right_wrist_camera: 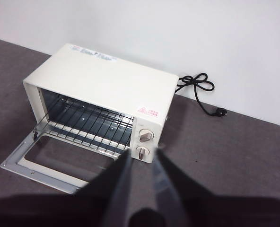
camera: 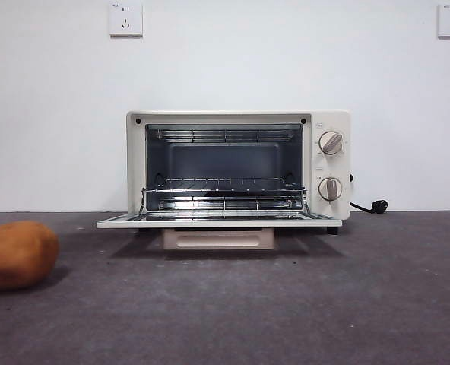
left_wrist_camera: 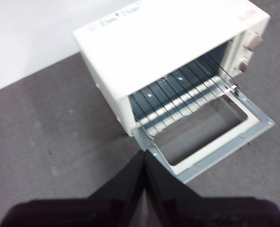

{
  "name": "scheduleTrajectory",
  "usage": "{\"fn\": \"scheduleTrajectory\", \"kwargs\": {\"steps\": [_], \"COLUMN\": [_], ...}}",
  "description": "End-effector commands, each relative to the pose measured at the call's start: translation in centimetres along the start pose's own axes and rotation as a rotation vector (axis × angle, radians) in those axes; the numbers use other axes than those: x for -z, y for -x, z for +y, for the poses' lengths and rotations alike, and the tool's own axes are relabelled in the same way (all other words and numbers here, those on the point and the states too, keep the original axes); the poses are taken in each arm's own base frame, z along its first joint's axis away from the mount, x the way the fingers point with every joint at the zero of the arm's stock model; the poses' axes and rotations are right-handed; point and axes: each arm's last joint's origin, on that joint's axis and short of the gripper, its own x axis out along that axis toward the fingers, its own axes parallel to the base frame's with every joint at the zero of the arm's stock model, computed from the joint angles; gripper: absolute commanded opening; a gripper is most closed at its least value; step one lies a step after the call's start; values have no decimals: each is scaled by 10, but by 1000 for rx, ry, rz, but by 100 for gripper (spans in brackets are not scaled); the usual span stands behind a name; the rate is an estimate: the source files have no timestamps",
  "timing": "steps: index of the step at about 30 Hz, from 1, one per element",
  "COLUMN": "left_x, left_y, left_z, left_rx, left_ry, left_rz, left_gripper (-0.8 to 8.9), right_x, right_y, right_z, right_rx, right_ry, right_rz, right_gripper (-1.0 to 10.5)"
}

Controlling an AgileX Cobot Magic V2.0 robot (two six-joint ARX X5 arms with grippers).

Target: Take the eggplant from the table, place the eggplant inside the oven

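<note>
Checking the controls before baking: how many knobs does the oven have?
2, both on the oven's right-hand panel in the front view: upper knob and lower knob directly below. None seem hidden.

Each pincer (left_wrist_camera: 144, 158) (right_wrist_camera: 142, 158) has two plain matte-black jaws, broad below and tapering to narrow tips.

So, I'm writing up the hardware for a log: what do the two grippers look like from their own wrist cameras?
Both look alike. The left gripper has two plain matte black jaws that taper to a point, rising from a wide dark base. The right gripper has the same black tapered jaws, the inner faces catching a greyish sheen. No cables, labels or markings show on either.
</note>
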Motion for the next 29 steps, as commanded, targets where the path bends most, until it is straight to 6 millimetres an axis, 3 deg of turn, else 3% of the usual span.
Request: {"fn": "scheduleTrajectory", "kwargs": {"steps": [1, 10, 22, 29], "left_x": [0, 11, 63, 103], "left_y": [-7, -52, -137, -202], "left_z": [6, 24, 63, 68], "left_rx": [-14, 70, 211, 284], "left_ry": [10, 69, 266, 332], "left_rz": [9, 88, 231, 370], "left_gripper": [-6, -6, -6, -6], "right_x": [0, 3, 7, 11], "right_y": [0, 1, 12, 20], "right_z": [0, 0, -2, -4], "right_rx": [3, -1, -18, -19], "right_ry": [4, 13, 11, 10], "right_rz": [0, 28, 24, 23], "right_gripper": [-9, -9, -9, -9]}}
